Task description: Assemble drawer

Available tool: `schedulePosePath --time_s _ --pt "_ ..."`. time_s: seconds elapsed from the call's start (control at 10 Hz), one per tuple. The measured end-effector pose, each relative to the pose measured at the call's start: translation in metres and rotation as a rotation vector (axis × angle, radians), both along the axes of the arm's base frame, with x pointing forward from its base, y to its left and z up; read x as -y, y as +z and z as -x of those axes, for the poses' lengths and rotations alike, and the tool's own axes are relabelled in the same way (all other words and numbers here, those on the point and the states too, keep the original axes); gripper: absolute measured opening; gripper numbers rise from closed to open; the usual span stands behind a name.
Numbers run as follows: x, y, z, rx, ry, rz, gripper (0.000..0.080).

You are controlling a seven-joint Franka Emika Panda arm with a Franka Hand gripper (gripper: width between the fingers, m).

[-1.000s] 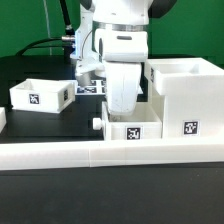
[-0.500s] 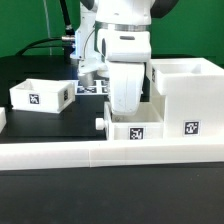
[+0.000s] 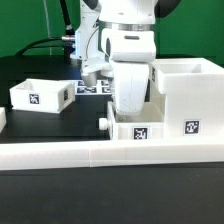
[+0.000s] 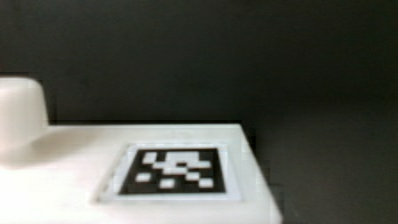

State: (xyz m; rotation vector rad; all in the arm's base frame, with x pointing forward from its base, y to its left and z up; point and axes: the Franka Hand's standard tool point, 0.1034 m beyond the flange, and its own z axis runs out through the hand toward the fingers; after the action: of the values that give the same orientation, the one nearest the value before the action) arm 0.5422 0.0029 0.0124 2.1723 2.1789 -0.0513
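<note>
A small white tray [image 3: 138, 131] with a tag on its front and a knob [image 3: 104, 123] on the side toward the exterior view's left sits just behind the front rail. It is close against the large cube-like housing [image 3: 186, 95] at the right. My white gripper [image 3: 131, 108] reaches down into this tray, fingertips hidden inside it, and appears shut on its wall. In the wrist view the tray's tagged face [image 4: 175, 170] and its knob [image 4: 18, 115] fill the near field, with no fingers showing. A second knobbed tray [image 3: 40, 95] rests at the left.
The long low white border rail [image 3: 100, 153] runs across the front. The marker board [image 3: 92, 88] lies flat behind the gripper. The table surface is black, with a green backdrop and cables behind the arm.
The gripper and the small tray have slid together toward the exterior view's right, closer to the housing. The left tray and housing have not moved.
</note>
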Motion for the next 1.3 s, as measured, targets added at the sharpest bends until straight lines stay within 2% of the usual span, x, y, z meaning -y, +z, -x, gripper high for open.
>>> schedulePosePath --time_s 0.4,1.1,1.3 --pt "-0.0081 0.0002 -0.0012 -0.002 -0.052 0.000 0.0042" --pt "-0.0079 0.0000 -0.0033 -0.003 -0.048 0.000 0.0042" --pt "-0.0067 -0.0007 -0.0041 -0.033 -0.039 0.011 0.0042"
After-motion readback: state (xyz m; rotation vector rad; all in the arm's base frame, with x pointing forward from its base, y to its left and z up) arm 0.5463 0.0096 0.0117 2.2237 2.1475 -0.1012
